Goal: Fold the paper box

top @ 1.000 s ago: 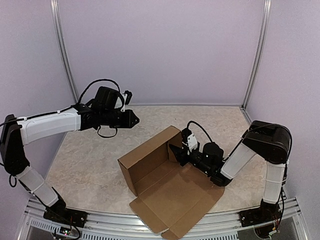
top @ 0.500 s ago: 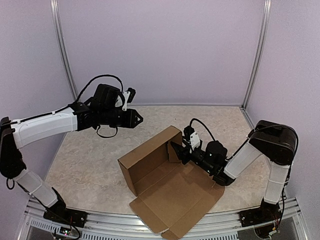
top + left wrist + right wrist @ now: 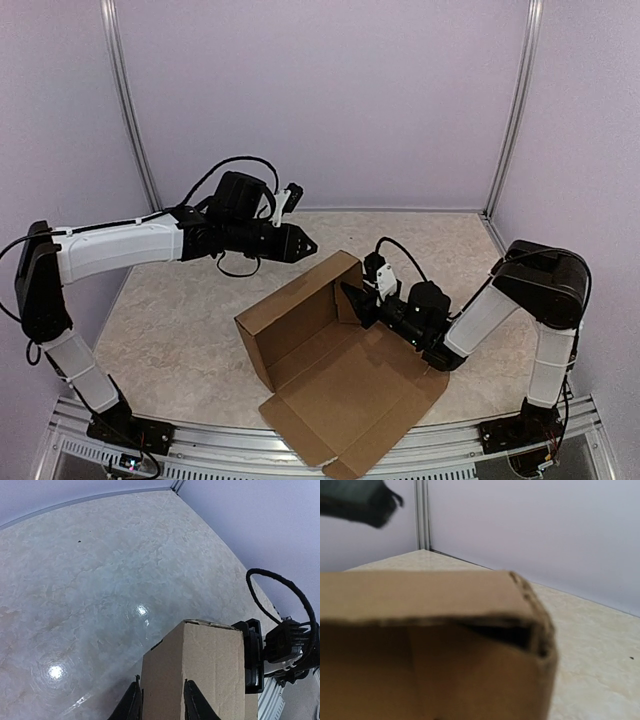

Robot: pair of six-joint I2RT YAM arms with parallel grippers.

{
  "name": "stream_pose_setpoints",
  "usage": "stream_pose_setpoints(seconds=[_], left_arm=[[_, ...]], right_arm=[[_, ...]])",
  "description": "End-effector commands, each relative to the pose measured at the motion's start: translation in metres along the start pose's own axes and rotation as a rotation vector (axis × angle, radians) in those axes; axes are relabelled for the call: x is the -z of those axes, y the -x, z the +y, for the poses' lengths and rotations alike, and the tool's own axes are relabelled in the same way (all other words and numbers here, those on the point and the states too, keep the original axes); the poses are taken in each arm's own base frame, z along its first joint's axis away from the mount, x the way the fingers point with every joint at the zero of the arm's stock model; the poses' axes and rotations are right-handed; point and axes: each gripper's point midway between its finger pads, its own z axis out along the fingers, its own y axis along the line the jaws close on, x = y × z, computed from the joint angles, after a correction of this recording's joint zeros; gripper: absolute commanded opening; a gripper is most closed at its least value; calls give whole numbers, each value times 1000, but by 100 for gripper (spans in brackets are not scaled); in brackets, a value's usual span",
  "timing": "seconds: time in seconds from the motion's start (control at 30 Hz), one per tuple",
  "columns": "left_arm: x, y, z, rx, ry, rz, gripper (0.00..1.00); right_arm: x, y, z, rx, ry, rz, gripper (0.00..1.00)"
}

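Observation:
The paper box (image 3: 340,390) is brown cardboard, partly formed: its long back wall stands upright and the lid panel lies flat toward the near edge. My left gripper (image 3: 312,244) hovers just left of the wall's far corner, apart from it. In the left wrist view that gripper (image 3: 161,680) is open, and the box corner (image 3: 210,660) shows beyond the fingers. My right gripper (image 3: 350,298) is at the right end of the upright wall, inside the box. The right wrist view is filled at the lower left by blurred cardboard (image 3: 420,600), so its fingers are hidden.
Marbled tabletop (image 3: 180,330) lies all round the box. Pale walls with metal posts (image 3: 128,110) enclose the back and sides. A metal rail (image 3: 300,465) runs along the near edge. The right arm's black wrist (image 3: 255,655) is to the right of the box corner.
My left arm has swung right and forward, bringing its gripper close to the box's far corner. The right gripper has stayed at the box's right end.

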Motion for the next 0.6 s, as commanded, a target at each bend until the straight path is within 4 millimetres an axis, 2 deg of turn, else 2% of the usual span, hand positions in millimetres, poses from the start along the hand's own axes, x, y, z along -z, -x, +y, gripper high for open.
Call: stream_pose_setpoints(seconds=[0.0,0.2,0.57], left_arm=[[-9,15,-15,19,-89,-20,27],[-22,2,-17,41,-113,11,27],[-39,-18,-34,53,-171,64,27]], right_arm=[[-3,12,3,-13,4,-59,36],[-6,10,3,-27,-4,-60,36],[-10,10,2,-37,-39,-71,34]])
